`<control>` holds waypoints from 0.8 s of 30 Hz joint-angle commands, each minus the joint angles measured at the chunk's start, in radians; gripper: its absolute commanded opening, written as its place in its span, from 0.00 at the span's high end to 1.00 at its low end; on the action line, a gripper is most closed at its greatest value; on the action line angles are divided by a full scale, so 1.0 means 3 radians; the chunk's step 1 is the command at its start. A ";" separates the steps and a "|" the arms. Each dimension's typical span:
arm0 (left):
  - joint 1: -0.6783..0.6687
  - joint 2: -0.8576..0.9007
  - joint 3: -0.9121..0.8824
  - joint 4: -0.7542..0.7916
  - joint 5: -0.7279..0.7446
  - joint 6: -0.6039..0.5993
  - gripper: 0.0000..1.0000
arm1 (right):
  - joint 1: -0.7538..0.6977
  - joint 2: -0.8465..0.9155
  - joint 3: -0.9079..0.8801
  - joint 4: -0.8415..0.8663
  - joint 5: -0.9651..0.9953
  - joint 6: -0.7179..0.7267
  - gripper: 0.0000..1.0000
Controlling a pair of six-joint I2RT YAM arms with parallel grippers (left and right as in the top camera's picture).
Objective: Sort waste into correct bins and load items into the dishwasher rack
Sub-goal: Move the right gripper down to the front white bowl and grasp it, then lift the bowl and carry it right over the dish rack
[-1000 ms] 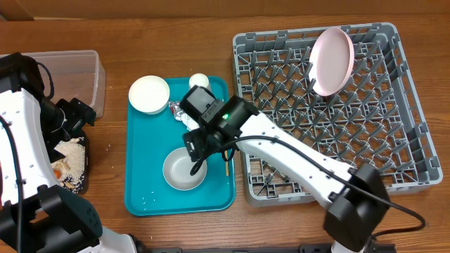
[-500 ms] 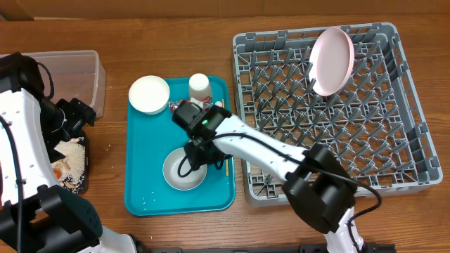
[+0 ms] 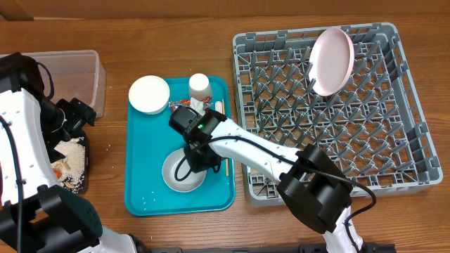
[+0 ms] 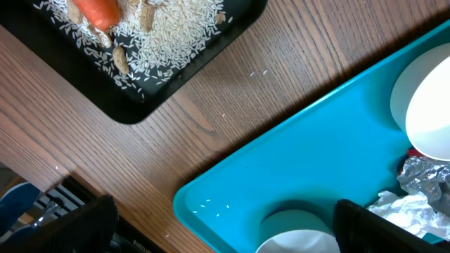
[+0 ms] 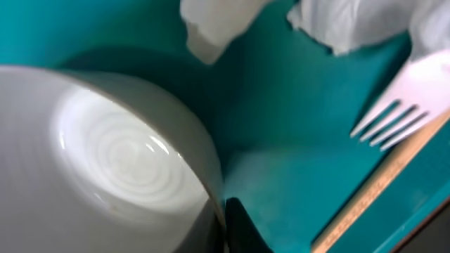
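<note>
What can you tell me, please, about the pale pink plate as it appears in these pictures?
The pale pink plate is round, smooth and plain, with a shallow well; plastic or ceramic, I cannot tell. It looks empty and clean. It stands on edge, leaning, among upright pegs near the far wall of the grey dishwasher rack, hollow face toward the overhead camera. Only the rack seems to touch it.

Shells white, joints black on left arm (image 3: 15, 123) and right arm (image 3: 267, 151); thin black cables; green light at right wrist. Black fingers (image 4: 67, 225) on left gripper (image 4: 223, 226).
</note>
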State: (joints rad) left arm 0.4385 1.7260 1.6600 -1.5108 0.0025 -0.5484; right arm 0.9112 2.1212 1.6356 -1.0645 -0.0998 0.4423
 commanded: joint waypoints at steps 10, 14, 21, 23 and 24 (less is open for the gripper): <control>0.0000 -0.0043 -0.0014 0.0004 -0.0043 0.0006 0.00 | -0.0056 -0.0050 0.0819 -0.0978 0.0530 0.0018 0.96; 0.0000 -0.0045 -0.0014 0.0004 -0.0043 0.0006 0.00 | -0.0107 -0.0215 0.1349 -0.1620 0.1385 0.0407 0.96; 0.0000 -0.0045 -0.0014 0.0004 -0.0043 0.0006 0.00 | -0.0502 -0.0821 0.1684 -0.2098 0.2188 0.0710 0.96; 0.0000 -0.0043 -0.0014 0.0004 -0.0043 0.0006 0.00 | -0.0727 -0.1017 0.1682 -0.2098 0.2188 0.0710 0.96; 0.0000 -0.0043 -0.0014 0.0004 -0.0043 0.0006 0.01 | -0.0844 -0.1102 0.1682 -0.2098 0.2197 0.0708 0.96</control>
State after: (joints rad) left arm 0.4385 1.7256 1.6588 -1.5105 0.0025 -0.5484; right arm 0.7338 1.8862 2.1098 -1.6913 0.4683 0.6216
